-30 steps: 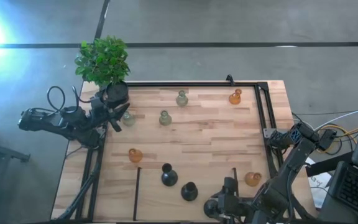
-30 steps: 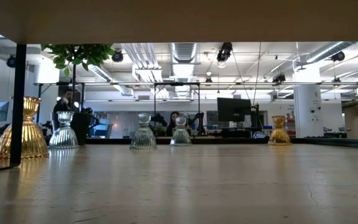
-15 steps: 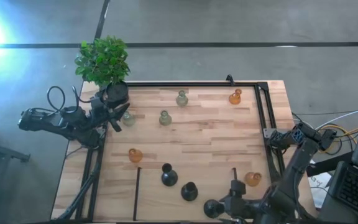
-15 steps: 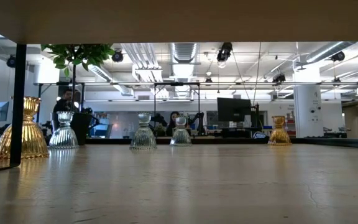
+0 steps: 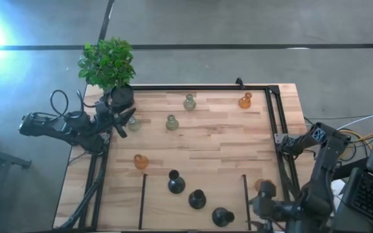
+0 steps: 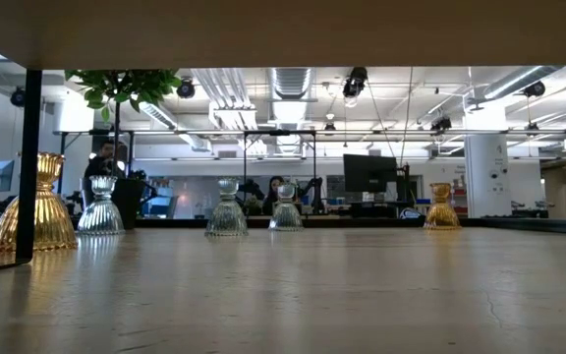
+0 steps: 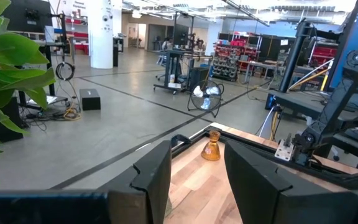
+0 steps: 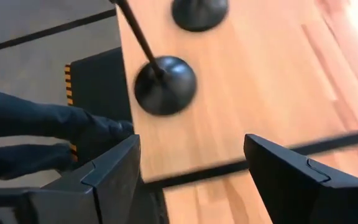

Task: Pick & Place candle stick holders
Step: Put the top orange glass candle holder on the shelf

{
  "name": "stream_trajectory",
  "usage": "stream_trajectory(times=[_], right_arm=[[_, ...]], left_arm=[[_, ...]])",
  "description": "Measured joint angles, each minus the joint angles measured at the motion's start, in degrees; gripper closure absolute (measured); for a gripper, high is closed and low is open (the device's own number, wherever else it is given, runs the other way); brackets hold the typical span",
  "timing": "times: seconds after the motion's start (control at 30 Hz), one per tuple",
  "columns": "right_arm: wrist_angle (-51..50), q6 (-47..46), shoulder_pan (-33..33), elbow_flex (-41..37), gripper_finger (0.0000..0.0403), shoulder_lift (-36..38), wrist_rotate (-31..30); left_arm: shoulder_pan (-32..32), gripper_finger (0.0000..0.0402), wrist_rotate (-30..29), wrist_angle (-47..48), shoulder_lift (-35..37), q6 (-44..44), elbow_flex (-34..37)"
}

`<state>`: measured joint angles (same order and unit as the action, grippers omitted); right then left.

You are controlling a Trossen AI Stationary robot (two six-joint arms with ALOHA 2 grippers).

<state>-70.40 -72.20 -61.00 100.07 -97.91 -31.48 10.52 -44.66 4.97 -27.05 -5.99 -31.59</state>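
Right hand (image 5: 265, 192): at the counter's (image 5: 212, 139) near edge, fingers spread and holding nothing; it sits over the amber holder (image 5: 259, 186) beside the plant-far rail, which may be its next pick.
Black holders: three stand in a slanting row at the near edge, the last one (image 5: 222, 216) just beside the right hand, apart from it; the grouping looks like sorting by colour.
Left hand (image 5: 123, 121): waiting right beside the plant (image 5: 107, 63), fingers partly parted, nothing between them.
Pale holders: one (image 5: 134, 123) just past the left hand, two more (image 5: 172, 122) farther along.
Other amber holders: one (image 5: 140, 161) mid-counter, one (image 5: 245, 100) at the far corner.
In the way: a thin black bar (image 5: 245, 194) lies between the right hand and the black row.
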Motion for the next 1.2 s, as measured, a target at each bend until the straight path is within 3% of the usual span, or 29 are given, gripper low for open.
stream_trajectory(times=[0.33, 0.63, 0.93, 1.2], right_arm=[[-13.21, 0.05, -0.86, 0.0, 0.0158, 7.21, -1.2], [-19.64, 0.78, 4.15, 0.0, 0.018, 15.96, -14.34], [-19.64, 15.01, 28.1, -0.13, 0.0212, 25.62, -14.13], [-12.87, 34.8, 55.18, -1.85, 0.0238, 31.66, -0.5]], left_arm=[[0.0, 0.0248, 0.0, 0.01, -0.02, 0.01, 0.02], [0.0, 0.0248, 0.0, 0.18, -0.04, 0.01, 0.02], [0.0, 0.0248, 0.0, 0.21, -0.04, 0.01, 0.02], [0.0, 0.0248, 0.0, 0.2, -0.04, 0.01, 0.02]])
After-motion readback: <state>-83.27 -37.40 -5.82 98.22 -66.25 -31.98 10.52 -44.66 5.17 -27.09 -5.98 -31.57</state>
